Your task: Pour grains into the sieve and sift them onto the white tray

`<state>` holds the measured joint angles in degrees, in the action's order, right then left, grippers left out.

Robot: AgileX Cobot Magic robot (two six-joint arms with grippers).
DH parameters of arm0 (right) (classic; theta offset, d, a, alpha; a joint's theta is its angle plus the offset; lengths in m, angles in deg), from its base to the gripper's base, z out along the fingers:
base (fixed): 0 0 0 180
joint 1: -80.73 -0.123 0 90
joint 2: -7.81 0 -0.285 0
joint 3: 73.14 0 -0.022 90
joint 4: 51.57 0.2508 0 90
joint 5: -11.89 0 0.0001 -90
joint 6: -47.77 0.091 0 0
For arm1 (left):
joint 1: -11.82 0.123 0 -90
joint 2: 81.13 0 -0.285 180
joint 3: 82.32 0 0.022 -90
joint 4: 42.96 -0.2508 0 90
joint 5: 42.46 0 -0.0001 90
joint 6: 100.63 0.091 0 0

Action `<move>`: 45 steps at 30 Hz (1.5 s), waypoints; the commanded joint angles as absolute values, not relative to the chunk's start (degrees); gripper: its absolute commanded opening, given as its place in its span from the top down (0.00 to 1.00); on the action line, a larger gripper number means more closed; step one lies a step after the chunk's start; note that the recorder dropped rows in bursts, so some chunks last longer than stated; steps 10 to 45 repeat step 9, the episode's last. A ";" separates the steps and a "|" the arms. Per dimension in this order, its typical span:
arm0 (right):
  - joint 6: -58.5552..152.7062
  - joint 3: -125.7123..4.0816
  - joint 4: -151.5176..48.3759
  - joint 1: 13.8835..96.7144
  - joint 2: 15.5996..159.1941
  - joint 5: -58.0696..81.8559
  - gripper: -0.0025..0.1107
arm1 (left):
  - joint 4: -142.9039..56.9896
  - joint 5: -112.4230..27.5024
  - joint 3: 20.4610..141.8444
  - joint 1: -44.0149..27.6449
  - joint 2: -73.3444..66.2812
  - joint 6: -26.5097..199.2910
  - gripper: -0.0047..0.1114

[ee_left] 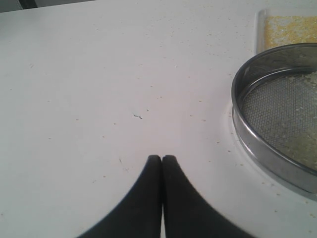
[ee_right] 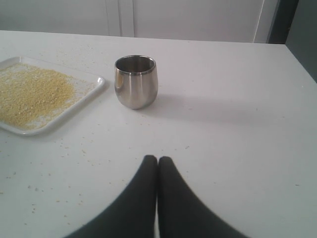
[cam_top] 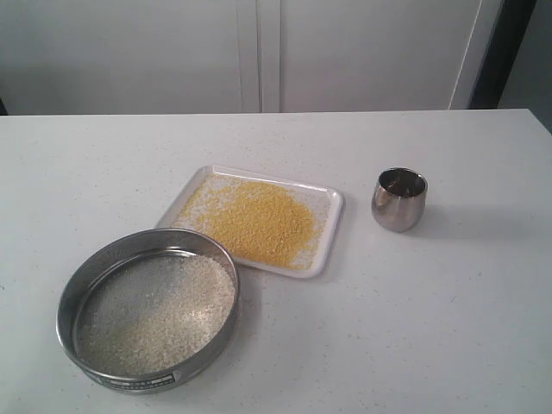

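The sieve (cam_top: 148,310), a wide steel ring with a mesh bottom, rests on the table at the front left and holds pale whitish grains (cam_top: 159,315). Just behind it lies the white tray (cam_top: 331,226), covered by a spread of golden-yellow grains (cam_top: 259,220). Neither arm shows in the exterior view. In the left wrist view my left gripper (ee_left: 162,157) is shut and empty over bare table, with the sieve (ee_left: 257,144) off to one side. My right gripper (ee_right: 157,158) is also shut and empty, pointing toward the steel cup (ee_right: 135,82) and the tray (ee_right: 74,106).
A small rounded steel cup (cam_top: 399,199) stands upright to the right of the tray. Stray grains (ee_right: 59,144) dot the white tabletop around the tray. White cabinet doors stand behind the table's far edge.
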<state>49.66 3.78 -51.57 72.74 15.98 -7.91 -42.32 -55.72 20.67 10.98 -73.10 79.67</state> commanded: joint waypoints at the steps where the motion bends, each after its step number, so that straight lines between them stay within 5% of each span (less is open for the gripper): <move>1: 49.10 4.08 -51.57 72.73 15.60 -7.30 0.98 | -41.57 -55.80 20.46 11.14 -73.34 79.83 0.96; 45: 50.15 4.08 -51.57 72.73 15.60 -7.30 0.98 | -41.57 -55.80 20.46 11.14 -73.34 79.83 0.96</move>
